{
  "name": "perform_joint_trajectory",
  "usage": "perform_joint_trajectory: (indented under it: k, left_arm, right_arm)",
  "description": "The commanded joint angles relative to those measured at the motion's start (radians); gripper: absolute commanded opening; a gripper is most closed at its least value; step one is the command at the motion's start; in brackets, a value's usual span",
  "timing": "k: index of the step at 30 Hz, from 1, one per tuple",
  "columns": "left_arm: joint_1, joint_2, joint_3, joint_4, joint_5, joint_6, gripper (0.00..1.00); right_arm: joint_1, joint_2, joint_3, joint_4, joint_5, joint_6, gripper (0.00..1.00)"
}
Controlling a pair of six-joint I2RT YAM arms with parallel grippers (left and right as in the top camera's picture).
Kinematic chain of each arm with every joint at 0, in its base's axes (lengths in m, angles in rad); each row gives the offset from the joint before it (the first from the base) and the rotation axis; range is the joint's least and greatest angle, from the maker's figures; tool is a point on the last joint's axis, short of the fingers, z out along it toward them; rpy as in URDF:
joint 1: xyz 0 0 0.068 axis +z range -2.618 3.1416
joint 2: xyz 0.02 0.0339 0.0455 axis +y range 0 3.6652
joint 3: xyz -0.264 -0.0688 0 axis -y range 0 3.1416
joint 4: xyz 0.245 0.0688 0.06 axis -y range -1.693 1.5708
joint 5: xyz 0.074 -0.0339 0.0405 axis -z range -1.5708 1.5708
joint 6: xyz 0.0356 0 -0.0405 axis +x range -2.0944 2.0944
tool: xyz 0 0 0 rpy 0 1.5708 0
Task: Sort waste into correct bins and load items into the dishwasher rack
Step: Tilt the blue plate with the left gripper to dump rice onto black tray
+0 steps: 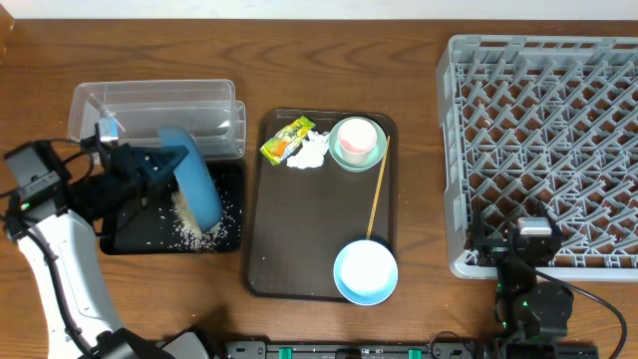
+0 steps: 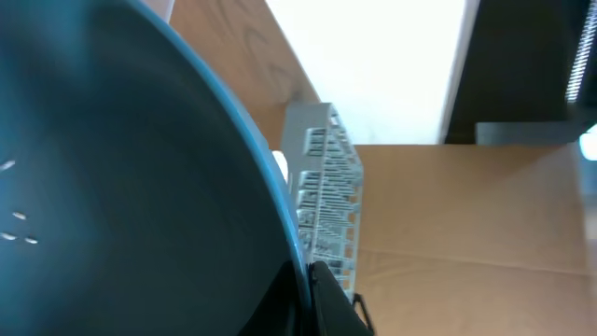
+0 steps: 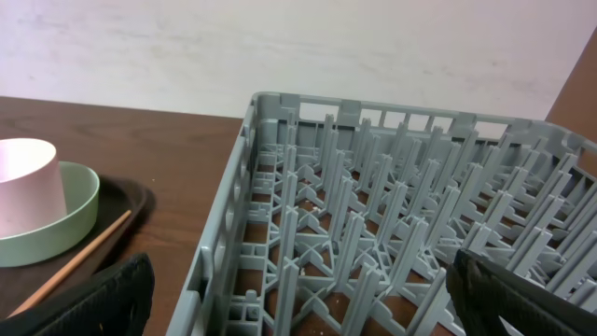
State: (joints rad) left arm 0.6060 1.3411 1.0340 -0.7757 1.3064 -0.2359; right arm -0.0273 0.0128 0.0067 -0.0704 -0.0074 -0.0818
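My left gripper [image 1: 169, 162] is shut on the rim of the large dark-blue bowl [image 1: 196, 187], holding it tipped on edge over the black tray [image 1: 231, 239]. Rice [image 1: 189, 224] lies scattered in that tray. In the left wrist view the dark-blue bowl [image 2: 121, 187] fills the left side, a few grains stuck inside, with the left gripper [image 2: 306, 291] pinching its rim. The clear tub [image 1: 150, 105] stands behind. My right gripper [image 1: 535, 239] hangs open over the dishwasher rack's [image 1: 543, 150] front-left corner. Nothing lies between the right gripper's fingers [image 3: 103, 299].
A brown serving tray [image 1: 299, 229] holds the yellow-green wrapper [image 1: 284, 140], white tissue [image 1: 309, 155], mint-green bowl [image 1: 344, 158] with the pink cup [image 1: 357, 137] inside, wooden stick [image 1: 377, 199] and light-blue bowl [image 1: 366, 271]. The rack [image 3: 392, 205] fills the right wrist view.
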Motion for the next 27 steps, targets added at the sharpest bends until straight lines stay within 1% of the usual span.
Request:
perform_joint_trajectory:
  k: [1, 5, 10, 12, 15, 20, 22, 24, 25, 26, 27]
  left_arm:
    - [0.029, 0.004, -0.005, -0.005, 0.155, 0.060, 0.06]
    - [0.060, 0.004, -0.005, -0.014, 0.206, 0.059, 0.06]
    - [0.106, 0.004, -0.012, -0.034, 0.205, 0.062, 0.06]
    - [0.129, 0.004, -0.013, -0.035, 0.214, 0.085, 0.06]
    - [0.163, 0.004, -0.019, -0.038, 0.267, 0.097, 0.06]
    - [0.225, 0.005, -0.019, -0.075, 0.267, 0.106, 0.06]
    - [0.243, 0.005, -0.020, -0.114, 0.267, 0.111, 0.06]
    - [0.251, 0.005, -0.023, -0.108, 0.267, 0.125, 0.06]
    - [0.251, 0.005, -0.024, -0.149, 0.267, 0.111, 0.07]
    - [0.253, 0.002, -0.024, -0.184, 0.267, 0.125, 0.06]
    - [0.252, 0.002, -0.024, -0.175, 0.266, 0.161, 0.06]
  right_arm:
    - [0.008, -0.002, -0.001, -0.005, 0.003, -0.009, 0.99]
    - [0.008, -0.002, -0.001, -0.005, 0.003, -0.009, 0.99]
    - [0.008, -0.002, -0.001, -0.005, 0.003, -0.009, 0.99]
    - [0.008, -0.002, -0.001, -0.005, 0.003, -0.009, 0.99]
    - [0.008, -0.002, -0.001, -0.005, 0.003, -0.009, 0.99]
    - [0.008, -0.002, -0.001, -0.005, 0.003, -0.009, 0.99]
    - [0.008, -0.002, -0.001, -0.005, 0.003, -0.009, 0.99]
    - [0.008, -0.002, -0.001, -0.005, 0.003, -0.009, 0.99]
    - [0.008, -0.002, -0.001, -0.005, 0.003, -0.009, 0.99]
    - [0.008, -0.002, -0.001, -0.005, 0.003, -0.009, 0.99]
    - [0.008, -0.002, -0.001, -0.005, 0.002, -0.009, 0.99]
